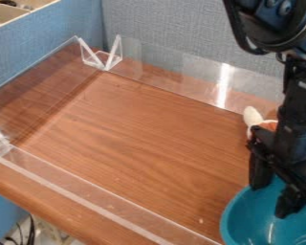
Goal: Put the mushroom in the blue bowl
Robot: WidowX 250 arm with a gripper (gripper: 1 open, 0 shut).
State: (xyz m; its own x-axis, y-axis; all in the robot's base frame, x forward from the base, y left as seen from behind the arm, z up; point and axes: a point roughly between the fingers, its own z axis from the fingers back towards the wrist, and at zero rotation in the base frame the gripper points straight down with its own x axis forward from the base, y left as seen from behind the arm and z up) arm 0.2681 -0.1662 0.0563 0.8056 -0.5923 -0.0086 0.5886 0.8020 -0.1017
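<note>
Now, camera view: gripper (286,194) low over blue bowl (255,228), jaws hidden in black, grip impossible to judge. Mushroom (254,117) sits on the wooden table (130,134) just behind, up-frame of the fingers, outside the bowl.

One blue bowl (260,224) sits at the near right corner of the one wooden table (130,134). One black robot arm (281,86) stands over the bowl on the right, carrying one gripper (278,196). One small cream-white thing (254,116), too hidden to name for sure, shows just left of the arm. Clear plastic walls (182,72) edge the table; three sides show, with two clear brackets (102,55) at the far left corner
</note>
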